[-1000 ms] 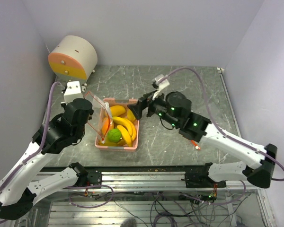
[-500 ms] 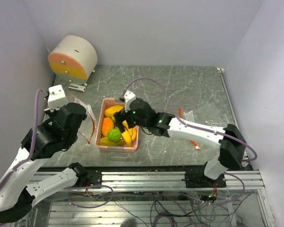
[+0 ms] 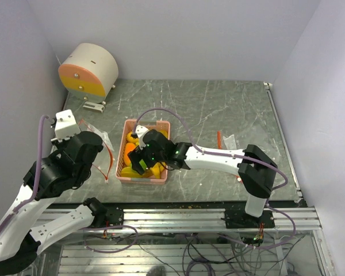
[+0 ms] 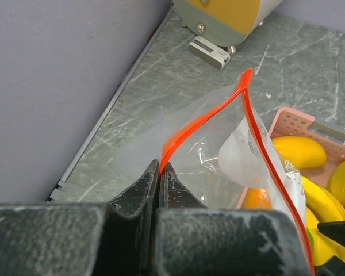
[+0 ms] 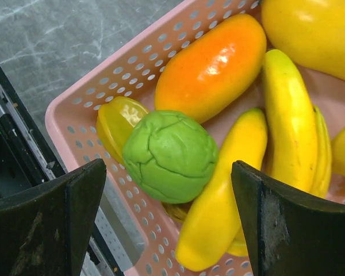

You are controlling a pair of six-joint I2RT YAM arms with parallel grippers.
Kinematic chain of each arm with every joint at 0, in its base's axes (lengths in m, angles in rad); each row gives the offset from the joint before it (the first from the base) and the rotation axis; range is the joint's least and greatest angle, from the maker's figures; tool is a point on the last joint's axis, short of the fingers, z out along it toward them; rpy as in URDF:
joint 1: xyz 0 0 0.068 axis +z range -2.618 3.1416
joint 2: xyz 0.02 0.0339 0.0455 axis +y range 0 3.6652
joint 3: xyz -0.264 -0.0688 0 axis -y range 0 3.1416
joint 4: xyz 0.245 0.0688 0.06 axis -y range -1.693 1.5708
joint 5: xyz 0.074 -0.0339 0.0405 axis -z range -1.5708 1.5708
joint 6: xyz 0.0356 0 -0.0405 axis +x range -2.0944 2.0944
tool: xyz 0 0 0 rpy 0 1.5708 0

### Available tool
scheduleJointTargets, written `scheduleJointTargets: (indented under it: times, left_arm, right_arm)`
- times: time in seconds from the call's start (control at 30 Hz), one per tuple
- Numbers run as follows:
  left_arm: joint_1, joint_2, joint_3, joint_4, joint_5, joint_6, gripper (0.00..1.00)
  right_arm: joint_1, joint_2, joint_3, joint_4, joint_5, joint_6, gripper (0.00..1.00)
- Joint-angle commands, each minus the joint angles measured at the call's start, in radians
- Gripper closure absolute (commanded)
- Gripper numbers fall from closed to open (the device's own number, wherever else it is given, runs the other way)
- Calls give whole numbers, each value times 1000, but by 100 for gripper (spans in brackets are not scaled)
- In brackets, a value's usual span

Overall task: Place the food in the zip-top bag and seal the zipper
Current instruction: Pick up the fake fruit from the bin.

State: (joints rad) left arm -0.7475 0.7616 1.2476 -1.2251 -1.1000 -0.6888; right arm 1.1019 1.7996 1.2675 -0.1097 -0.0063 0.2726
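The pink basket (image 3: 161, 123) holds the food: a bumpy green ball (image 5: 169, 154), an orange fruit (image 5: 213, 66), several yellow bananas (image 5: 224, 190) and a yellow mango-like piece (image 5: 310, 34). My right gripper (image 5: 164, 172) is open just above the basket's near-left corner (image 3: 142, 163), one finger on each side of the green ball, not touching it. My left gripper (image 4: 160, 168) is shut on the red-orange zipper (image 4: 204, 118) of the clear zip-top bag (image 4: 218, 155). It holds the bag up with its mouth gaping, just left of the basket (image 3: 98, 138).
A cream and orange drum (image 3: 87, 72) stands at the back left, with a small white block (image 3: 93, 106) in front of it. A second clear zip-top bag with a red-orange zipper lies flat right of the basket. The left wall (image 4: 57, 75) is close to the bag.
My right arm has swung left from beside the basket to over it, and the gripper has come down around the green ball. My left arm has drawn the bag left, off the basket.
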Motion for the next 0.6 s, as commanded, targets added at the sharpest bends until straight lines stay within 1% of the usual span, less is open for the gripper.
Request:
scheduleJointTargets:
  times: [0.0,0.13,0.2,0.27,0.3,0.37,0.4,0.43,0.5,0.57]
  left_arm:
    - [4,-32,-16,14,-6,5,93]
    - [5,-31,-22,11,-1,-1,93]
    - [5,-29,-25,7,0,-3,93]
    - [4,-30,-29,9,3,-3,93]
    - [4,-31,-31,9,2,-3,93]
    - [5,-33,-33,12,3,-3,93]
    - [4,-33,-33,13,5,-3,93]
    - [5,-34,-33,14,6,-3,93]
    - [4,-35,-32,19,10,-1,93]
    - [4,-35,-34,28,16,1,93]
  right_arm:
    - [8,39,44,38,-18,-10,10]
    - [9,71,56,37,-12,-16,11]
    - [11,85,59,39,-11,-14,14]
    - [11,96,63,35,-10,-15,24]
    - [10,99,64,32,-5,-15,32]
    - [11,97,62,28,10,-13,48]
    - [10,93,59,25,20,-14,58]
    - [10,85,57,23,25,-16,66]
    - [11,64,53,18,42,-20,74]
    - [10,28,46,19,58,-25,79]
